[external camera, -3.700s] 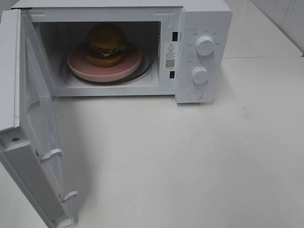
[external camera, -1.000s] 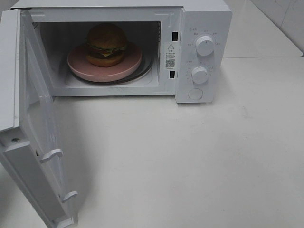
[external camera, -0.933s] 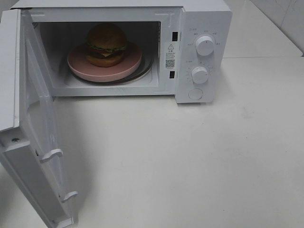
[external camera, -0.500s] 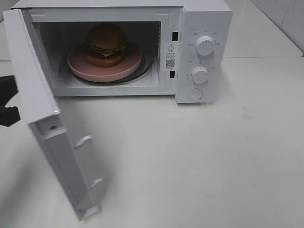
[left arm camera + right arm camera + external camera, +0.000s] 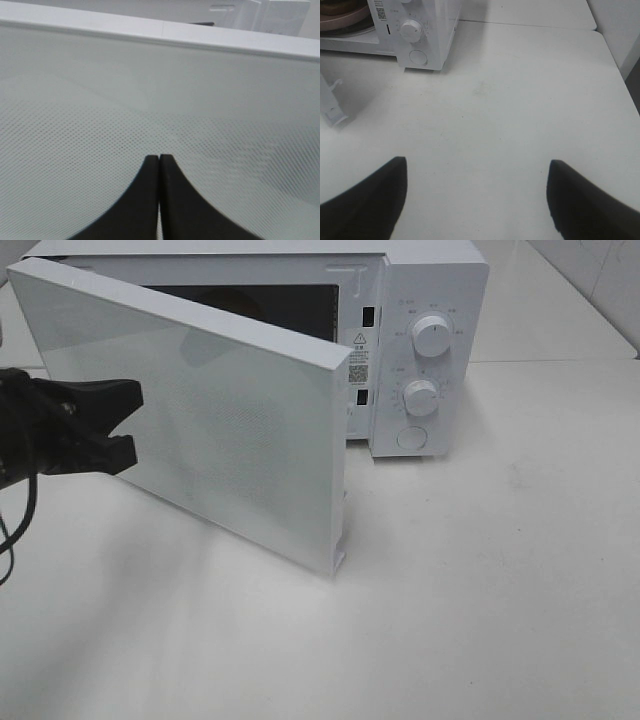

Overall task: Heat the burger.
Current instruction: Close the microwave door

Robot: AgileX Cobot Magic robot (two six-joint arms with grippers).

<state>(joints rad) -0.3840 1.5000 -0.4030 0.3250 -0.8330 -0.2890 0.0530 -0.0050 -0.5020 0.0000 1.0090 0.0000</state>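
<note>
Touching the outer face of the partly shut door (image 5: 230, 420) with the left claw (image 5: 159, 157) closed tip to tip, holding the right claw (image 5: 476, 162) wide apart and empty above the counter (image 5: 520, 100), with the burger (image 5: 335, 5) inside the microwave (image 5: 430, 300) on the pink plate (image 5: 352, 16).

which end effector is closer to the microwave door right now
Left. The left end effector, shut, sits right at the outer face of the door, apparently touching it. The right end effector hangs open above the table, well clear of the door.
</note>
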